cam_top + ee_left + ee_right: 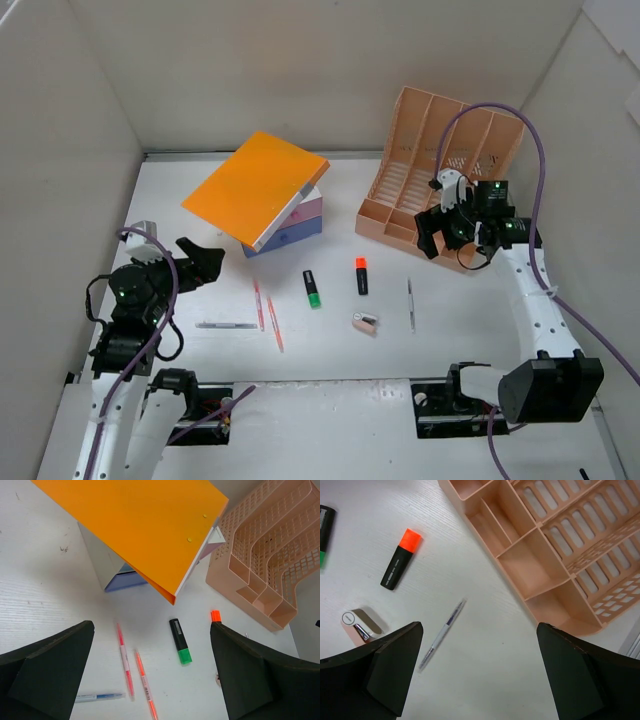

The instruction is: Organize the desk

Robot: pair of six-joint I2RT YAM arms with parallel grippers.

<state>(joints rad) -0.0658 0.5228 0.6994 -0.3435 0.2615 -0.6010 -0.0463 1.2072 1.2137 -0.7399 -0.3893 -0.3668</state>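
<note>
The left gripper [205, 262] has its jaws spread wide with nothing between them. It hangs over the desk [330, 355] at the 9 o'clock side, pointing toward 2 o'clock. The right gripper [445, 235] also has its jaws spread wide and empty, and it hangs at the near front of the rack [440, 150] at 2 o'clock.

The desk is the wide white top under both arms and carries every item. Near its centre a green marker [312, 288] and an orange marker [361, 276] lie side by side, apart. A pen [410, 304] lies at 3 o'clock of them. A small pink item with a metal clip [365, 322] lies at 6 o'clock of the orange marker. At 8 o'clock a pink pen [258, 303] and an orange pen [274, 322] lie nearly parallel, with a blue pen [228, 325] crosswise beside them. At 11 o'clock an orange binder [255, 187] rests tilted on a drawer box [300, 222].
</note>
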